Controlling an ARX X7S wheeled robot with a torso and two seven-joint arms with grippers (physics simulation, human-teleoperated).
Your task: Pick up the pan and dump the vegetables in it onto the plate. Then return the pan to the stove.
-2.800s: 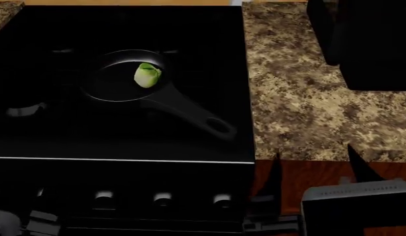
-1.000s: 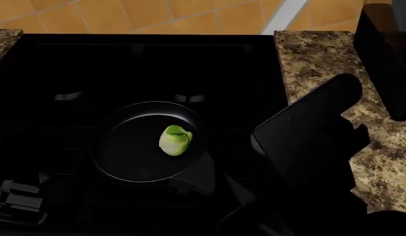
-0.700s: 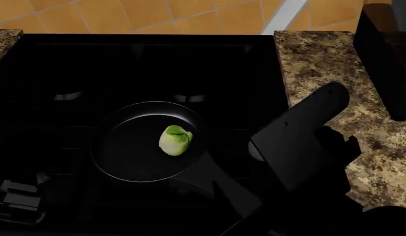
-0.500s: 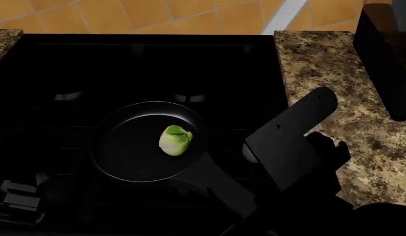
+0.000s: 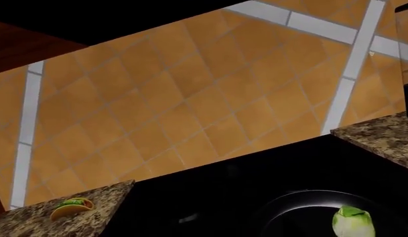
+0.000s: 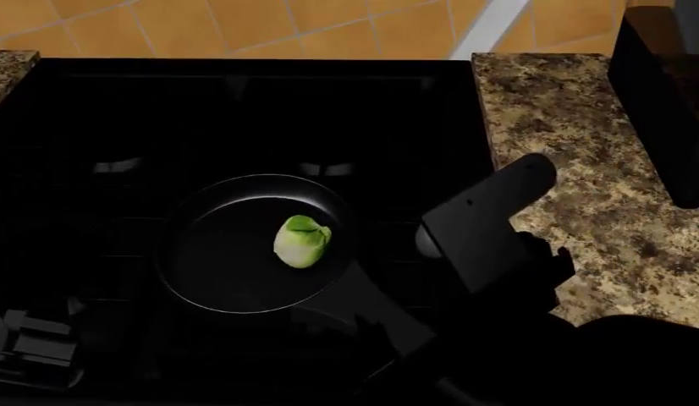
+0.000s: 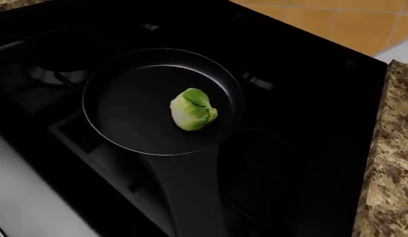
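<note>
The black pan (image 6: 220, 254) sits on the stove (image 6: 214, 110) with the green Brussels sprout (image 6: 301, 241) right of its middle. Its handle (image 6: 378, 313) points toward the front right. My right arm (image 6: 485, 237) hangs low over the stove just right of the handle; its fingers are lost in the dark. The right wrist view looks down on the pan (image 7: 125, 106), the sprout (image 7: 192, 109) and the handle (image 7: 187, 192) from close above. The left wrist view shows the pan's rim (image 5: 290, 205) and the sprout (image 5: 353, 223). The plate is out of view.
Speckled brown counter (image 6: 564, 110) runs along the right of the stove, with a tall dark object (image 6: 666, 101) at its back right. Grey parts of my left arm (image 6: 28, 338) sit at the front left. A taco (image 5: 71, 207) lies on the left counter. Orange tiled wall (image 6: 271, 25) stands behind.
The head view shifted earlier so the pan sits lower in frame. In the last second my right arm has moved down and left, closer to the pan's handle. Pan and sprout have not moved.
</note>
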